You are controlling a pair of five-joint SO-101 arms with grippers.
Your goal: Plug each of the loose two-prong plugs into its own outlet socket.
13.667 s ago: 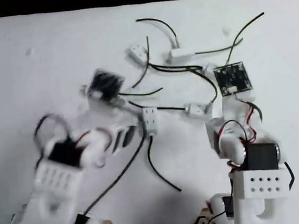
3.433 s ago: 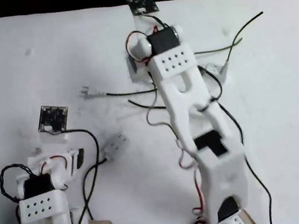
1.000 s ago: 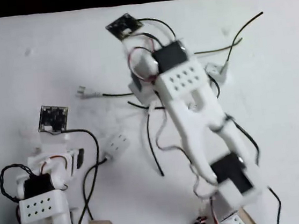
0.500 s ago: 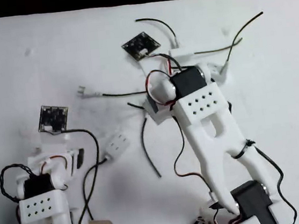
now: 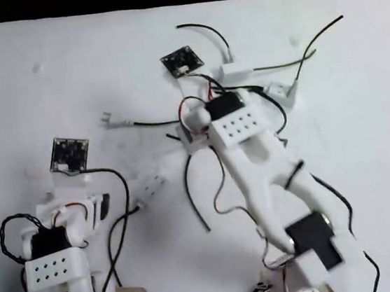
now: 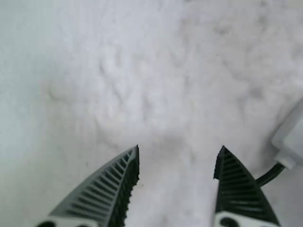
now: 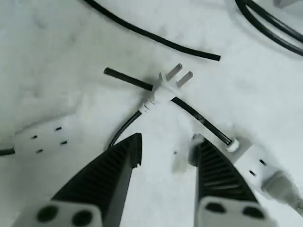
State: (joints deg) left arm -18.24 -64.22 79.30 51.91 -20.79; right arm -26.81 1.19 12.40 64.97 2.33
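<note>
The white surface [image 5: 363, 134] is bare toward its left and right edges, while cords crowd the middle. There the right pincer [image 7: 166, 139] hangs parted just above a small white two-prong plug on black cord [image 7: 165, 85], probably lined up to grasp it. White plastic outlet sockets [image 7: 45, 137] lie near on either side. The left pincer [image 6: 179, 150], parted and empty, hovers by the near left corner, likely parked clear.

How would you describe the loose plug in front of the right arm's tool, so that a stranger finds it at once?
Start at the open right tool above the white table. Just ahead of its gap lies a small white plug on a thin black cord, with two white socket blocks off to either side. Only the plug shows two bare metal prongs; the blocks show slots.
</note>
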